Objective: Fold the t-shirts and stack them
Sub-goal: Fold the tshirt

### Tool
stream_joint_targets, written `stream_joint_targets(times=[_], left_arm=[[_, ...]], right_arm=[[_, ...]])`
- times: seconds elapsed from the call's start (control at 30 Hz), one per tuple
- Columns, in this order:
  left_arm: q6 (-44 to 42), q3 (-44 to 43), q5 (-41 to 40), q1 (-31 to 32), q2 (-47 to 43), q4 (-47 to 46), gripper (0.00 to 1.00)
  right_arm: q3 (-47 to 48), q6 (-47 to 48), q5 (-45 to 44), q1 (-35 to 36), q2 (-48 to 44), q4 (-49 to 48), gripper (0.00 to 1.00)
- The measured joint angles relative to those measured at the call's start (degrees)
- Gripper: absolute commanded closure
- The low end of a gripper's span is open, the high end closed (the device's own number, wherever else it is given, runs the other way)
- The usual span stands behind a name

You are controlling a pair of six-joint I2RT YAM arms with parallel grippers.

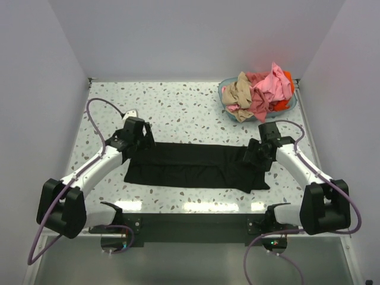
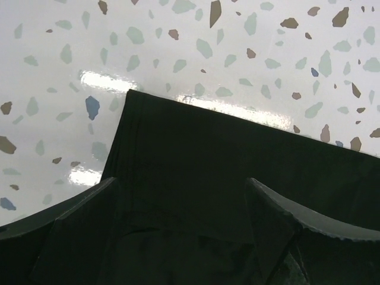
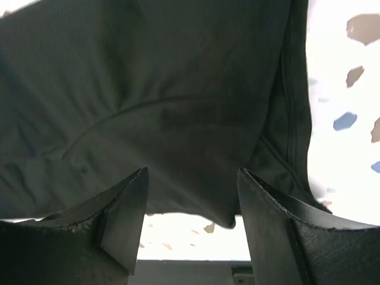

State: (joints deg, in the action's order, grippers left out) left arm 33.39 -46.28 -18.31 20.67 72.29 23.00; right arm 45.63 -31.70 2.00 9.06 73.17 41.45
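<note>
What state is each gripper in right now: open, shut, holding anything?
Left gripper: open, holding nothing, over the black t-shirt.
Right gripper: open, holding nothing, over the same shirt.

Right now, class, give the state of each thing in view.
Large plain black cloth t-shirt: lying flat in a long strip.
Teal round plastic basket: upright, heaped full.
Pink, tan-beige and orange-red cloth t-shirts: crumpled, in basket.
Left hand: open above black shirt.
Right hand: open above black shirt.

Bright, even overhead light. Glare patches gleam on the glossy table (image 1: 178, 107) near its front edge; the right wrist view overexposes it white; the black t-shirt (image 1: 190, 166) shows little detail.
</note>
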Motion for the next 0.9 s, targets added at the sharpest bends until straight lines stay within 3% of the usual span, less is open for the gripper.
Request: stream_joint_targets(times=[0.23,0.6,0.73,0.9], left_arm=[[0.0,2.1,4.2,0.0,4.4,-6.9,0.03],[0.0,6.1,7.2,0.1,11.4,-13.2,0.02],[0.0,7.0,7.1,0.1,11.7,-14.4,0.02],[0.0,7.4,6.5,0.2,11.8,-15.6,0.02]], right_arm=[[0.0,0.1,-1.9,-3.5,1.2,-2.3,0.36],[0.1,1.0,-3.6,-6.8,7.8,-5.8,0.41],[0.5,1.3,-3.9,-7.5,10.1,-7.2,0.48],[1.2,1.5,-3.8,-7.9,12.1,-9.0,0.72]])
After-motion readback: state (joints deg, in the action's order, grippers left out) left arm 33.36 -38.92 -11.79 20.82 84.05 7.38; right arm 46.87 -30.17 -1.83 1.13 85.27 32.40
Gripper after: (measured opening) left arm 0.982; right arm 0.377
